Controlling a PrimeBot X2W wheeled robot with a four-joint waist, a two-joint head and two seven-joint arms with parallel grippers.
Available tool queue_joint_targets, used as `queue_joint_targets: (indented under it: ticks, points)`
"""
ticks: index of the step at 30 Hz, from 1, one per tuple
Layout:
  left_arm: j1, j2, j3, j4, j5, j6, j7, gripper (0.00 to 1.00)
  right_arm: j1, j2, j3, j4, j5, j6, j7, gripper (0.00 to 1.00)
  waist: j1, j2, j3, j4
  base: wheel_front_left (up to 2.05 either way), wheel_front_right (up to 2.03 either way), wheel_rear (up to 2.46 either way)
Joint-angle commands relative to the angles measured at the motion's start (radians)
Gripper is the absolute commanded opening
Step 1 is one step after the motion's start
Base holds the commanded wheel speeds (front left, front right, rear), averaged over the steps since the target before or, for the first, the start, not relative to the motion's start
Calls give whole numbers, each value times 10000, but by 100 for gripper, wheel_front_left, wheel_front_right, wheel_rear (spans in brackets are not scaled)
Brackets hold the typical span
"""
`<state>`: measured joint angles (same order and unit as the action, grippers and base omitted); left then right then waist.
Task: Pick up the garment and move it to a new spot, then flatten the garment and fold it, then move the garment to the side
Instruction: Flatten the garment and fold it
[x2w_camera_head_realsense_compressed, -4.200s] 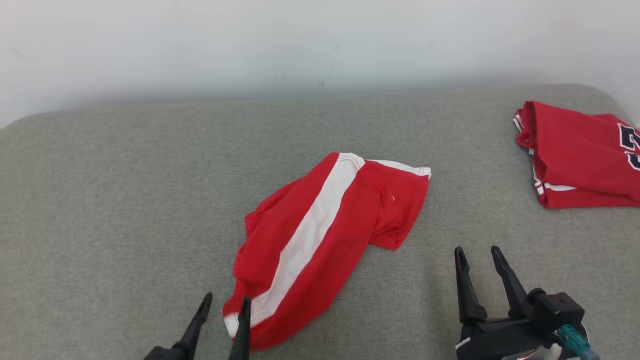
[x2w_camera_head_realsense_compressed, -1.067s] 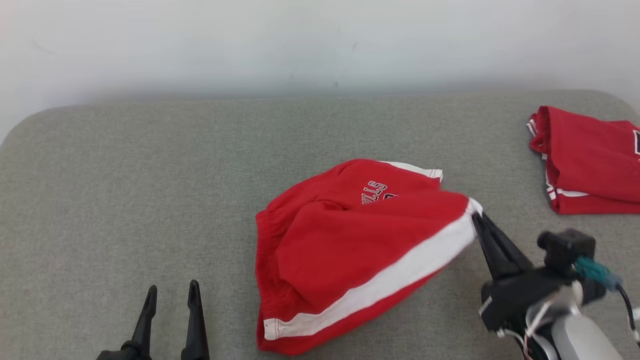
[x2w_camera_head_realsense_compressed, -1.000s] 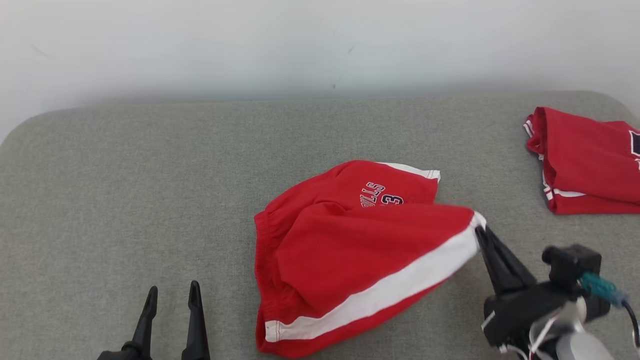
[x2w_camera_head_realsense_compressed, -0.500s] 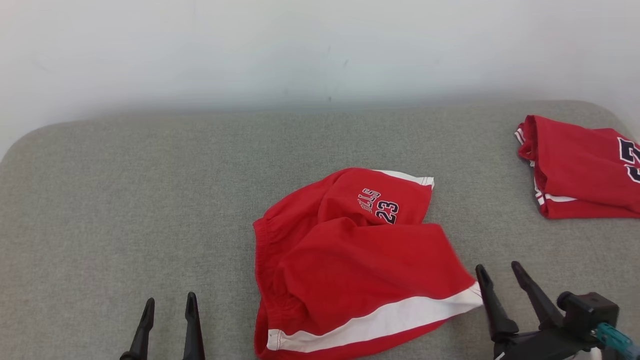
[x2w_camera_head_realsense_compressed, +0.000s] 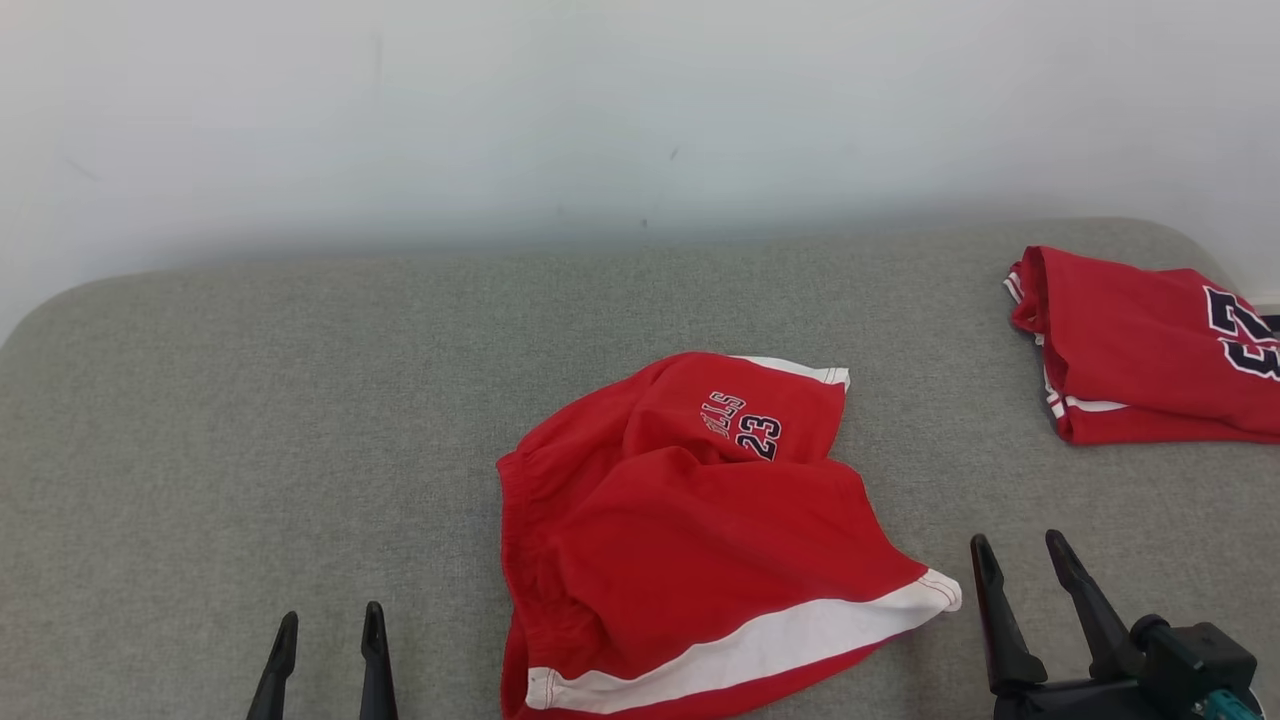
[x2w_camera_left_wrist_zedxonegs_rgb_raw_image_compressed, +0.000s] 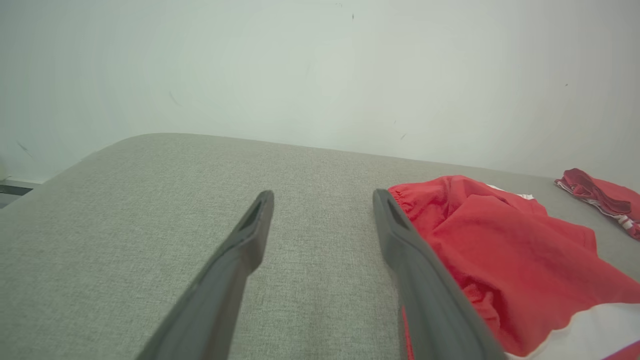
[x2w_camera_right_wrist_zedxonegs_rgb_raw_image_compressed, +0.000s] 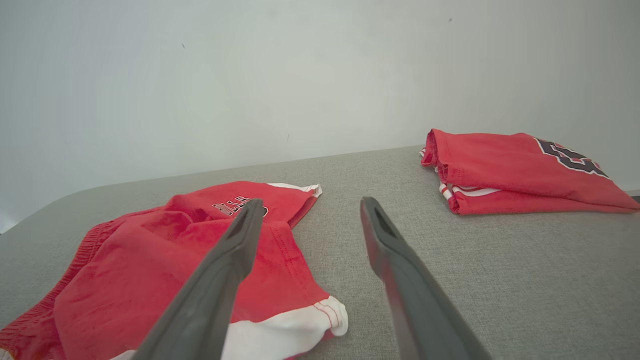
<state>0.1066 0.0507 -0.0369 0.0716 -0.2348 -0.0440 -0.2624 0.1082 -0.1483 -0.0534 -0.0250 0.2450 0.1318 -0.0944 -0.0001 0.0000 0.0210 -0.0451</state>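
Observation:
The garment is a pair of red shorts with a white side stripe and a dark "23", lying rumpled in the middle of the grey cushion. My right gripper stands open just right of the shorts' white-striped hem corner, apart from it, holding nothing. In the right wrist view the garment lies left of the open right gripper. My left gripper is open at the lower left, some way left of the waistband. The left wrist view shows the garment to the right of the open left gripper.
A second red garment, folded, with dark numbers, lies at the cushion's far right edge; the right wrist view shows that folded garment ahead and right. A pale wall runs behind the cushion. Bare cushion spreads left of the shorts.
My right gripper opened and let go of the striped hem corner, which dropped flat, then drew back toward me. The camera tilted, shifting the whole picture down. The left gripper stayed open.

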Motion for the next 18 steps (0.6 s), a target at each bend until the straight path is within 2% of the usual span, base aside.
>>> queue_joint_targets:
  ticks: [1, 9, 18]
  points:
    - [150, -7, 37, -67, 157, -19, -31, 100, 106, 51, -13, 64, 15, -28, -146, 100, 1, 0, -18, -18, 0, 0, 0]
    - [289, 182, 175, -94, 1112, 83, -31, 100, 196, 193, 6, 305, -167, -28, -532, 100, 1, 0, -98, -7, 0, 0, 0]
    - [470, 401, 828, -30, 969, 114, -31, 100, 152, 247, 43, 665, -213, -28, -749, 100, 1, 0, -62, 83, 0, 0, 0]
